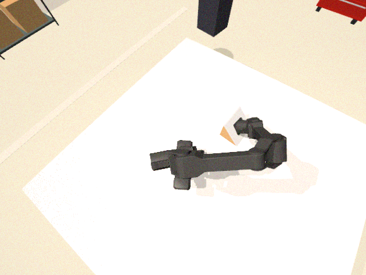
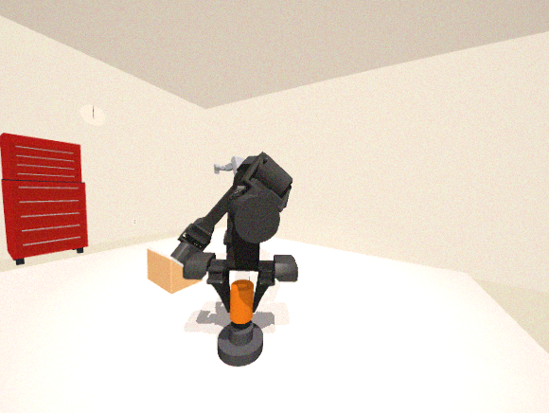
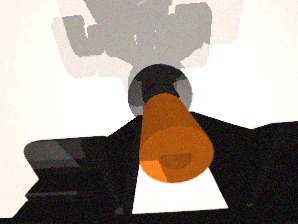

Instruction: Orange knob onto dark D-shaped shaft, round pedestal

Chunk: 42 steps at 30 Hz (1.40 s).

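Note:
The orange knob [image 2: 241,303] [image 3: 175,142] is upright between the fingers of my gripper [image 2: 241,310] [image 3: 164,118], which is shut on it. The knob is right above the round dark pedestal [image 2: 239,352] [image 3: 135,96]. In the exterior view a short dark band, the shaft [image 2: 241,325], shows between the knob's lower edge and the pedestal's raised middle, so the knob is not against the pedestal. How far the shaft reaches into the knob, and its flat side, are hidden. In the top view the arm covers knob, fingers and pedestal.
An orange-and-white box [image 1: 228,136] [image 2: 161,271] stands beside the arm's base on the white table [image 1: 158,227] [image 2: 379,350]. A red tool cabinet [image 2: 44,199] stands off beyond the table. A dark column [image 1: 212,19] is past the table's far corner.

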Motion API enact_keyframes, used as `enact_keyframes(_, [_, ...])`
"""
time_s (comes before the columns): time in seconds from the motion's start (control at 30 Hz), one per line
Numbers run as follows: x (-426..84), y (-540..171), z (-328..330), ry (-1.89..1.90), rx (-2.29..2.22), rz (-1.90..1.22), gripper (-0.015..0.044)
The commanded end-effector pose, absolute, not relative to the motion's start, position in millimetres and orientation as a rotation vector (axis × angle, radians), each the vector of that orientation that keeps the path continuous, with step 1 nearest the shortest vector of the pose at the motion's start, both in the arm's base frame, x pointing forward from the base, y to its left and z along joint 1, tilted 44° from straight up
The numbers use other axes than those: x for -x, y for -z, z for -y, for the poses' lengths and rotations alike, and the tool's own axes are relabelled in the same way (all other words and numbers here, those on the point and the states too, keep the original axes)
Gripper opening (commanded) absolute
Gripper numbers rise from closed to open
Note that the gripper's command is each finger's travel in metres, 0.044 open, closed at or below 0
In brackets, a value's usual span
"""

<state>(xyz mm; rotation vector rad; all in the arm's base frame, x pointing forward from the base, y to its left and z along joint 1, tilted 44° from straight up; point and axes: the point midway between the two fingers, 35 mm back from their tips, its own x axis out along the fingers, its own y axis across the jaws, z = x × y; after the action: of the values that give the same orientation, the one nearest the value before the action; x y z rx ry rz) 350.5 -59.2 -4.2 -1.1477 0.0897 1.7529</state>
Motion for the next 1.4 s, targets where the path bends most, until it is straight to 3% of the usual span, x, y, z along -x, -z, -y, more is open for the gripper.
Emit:
enact_keyframes(0.0, [-351.1,5.2,58.4,-1.754,1.162,-0.079,0.0000])
enact_keyframes(1.1, [-350.5,1.9,60.4,-1.754,1.162,-0.079,0.0000])
enact_keyframes(1.37, [-351.0,2.2,61.3,-1.670,0.933,-0.341,0.0000])
